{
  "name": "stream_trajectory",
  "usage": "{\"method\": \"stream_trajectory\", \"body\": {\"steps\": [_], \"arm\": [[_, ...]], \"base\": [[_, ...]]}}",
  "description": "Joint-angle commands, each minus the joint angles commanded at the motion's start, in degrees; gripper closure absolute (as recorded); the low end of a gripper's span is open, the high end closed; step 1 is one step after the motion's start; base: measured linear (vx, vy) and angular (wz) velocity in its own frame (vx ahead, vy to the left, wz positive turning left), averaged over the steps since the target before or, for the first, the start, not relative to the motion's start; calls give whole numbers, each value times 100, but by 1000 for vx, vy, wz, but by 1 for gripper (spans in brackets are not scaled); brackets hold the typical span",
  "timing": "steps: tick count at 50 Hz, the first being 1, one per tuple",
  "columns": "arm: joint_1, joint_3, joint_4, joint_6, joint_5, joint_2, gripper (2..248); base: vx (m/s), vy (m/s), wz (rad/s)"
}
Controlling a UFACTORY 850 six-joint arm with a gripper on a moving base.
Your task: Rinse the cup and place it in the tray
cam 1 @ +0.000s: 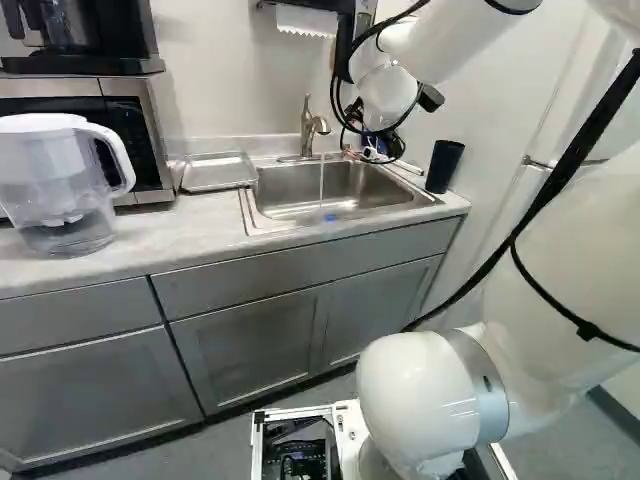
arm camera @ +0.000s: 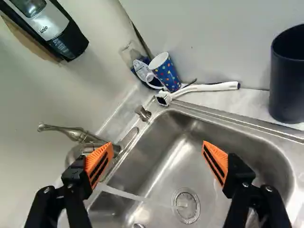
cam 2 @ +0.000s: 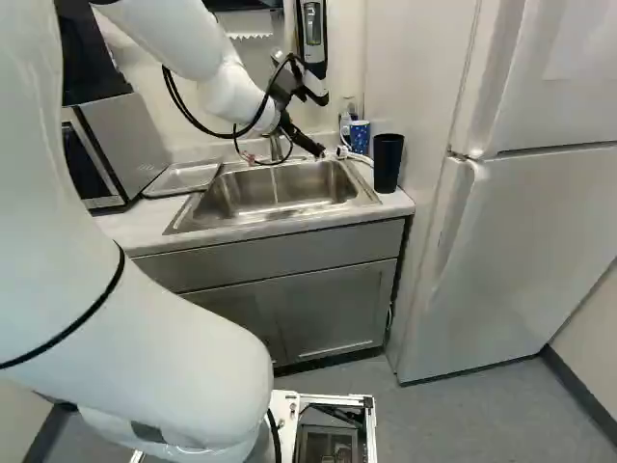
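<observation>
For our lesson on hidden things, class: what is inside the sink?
The sink shows running water, a round drain and a blue spot too small to name. The gripper covers part of the sink from above, so anything behind its fingers is hidden.

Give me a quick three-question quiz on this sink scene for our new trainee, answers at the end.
1. True or false: water is running from the tap.
2. What does the gripper hold?
A: the brush
B: nothing
C: the patterned cup
3. Fill in: the tray lies between the microwave and the ____.

Key: 1 true; 2 B; 3 sink.
</observation>
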Motion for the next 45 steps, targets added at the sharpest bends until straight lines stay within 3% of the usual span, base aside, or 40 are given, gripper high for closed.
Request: {"method": "stream_trajectory", "body": {"steps": [33,45], "arm": [[0,0,1286,-1987,740,0,3],[0,0,1754,-1987,1037,0,3]], "base": [[0,0,0],[0,0,0]]}}
